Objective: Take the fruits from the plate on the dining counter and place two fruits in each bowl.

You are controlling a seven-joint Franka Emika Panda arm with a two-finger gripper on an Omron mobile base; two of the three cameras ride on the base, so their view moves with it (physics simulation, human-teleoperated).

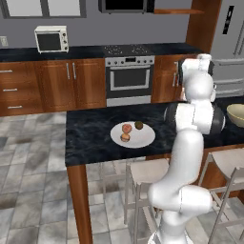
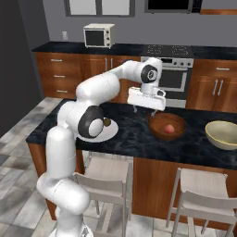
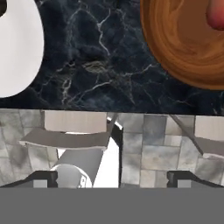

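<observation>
Left base view: white plate (image 1: 133,135) lying flat on the black veined table (image 1: 90,133), carrying three fruits — a reddish-pink fruit (image 1: 127,128), a dark brown fruit (image 1: 138,125) just beside it, and an orange-tan fruit (image 1: 125,137) at the near side. Pale cream bowl (image 1: 236,115) at the right edge, well apart from the plate, partly cut off by the picture's edge. Right base view: hand (image 2: 145,111) held above the table between plate (image 2: 109,134) and wooden bowl (image 2: 167,126), fingers pointing down, spread wide apart, gripping nothing. Wooden bowl holding one reddish-pink fruit (image 2: 170,129). Cream bowl (image 2: 224,134) further right, upright, contents not discernible. Dark brown fruit (image 2: 107,122) visible on the plate beside the arm's elbow. Hand view: fingertips (image 3: 42,178) far apart at the bottom, nothing between them. Plate rim (image 3: 19,52) at upper left, wooden bowl (image 3: 183,43) at upper right with the pink fruit (image 3: 215,13) at its edge of view, bare table (image 3: 100,65) between them. Stool seats (image 3: 65,138) below the table edge.
</observation>
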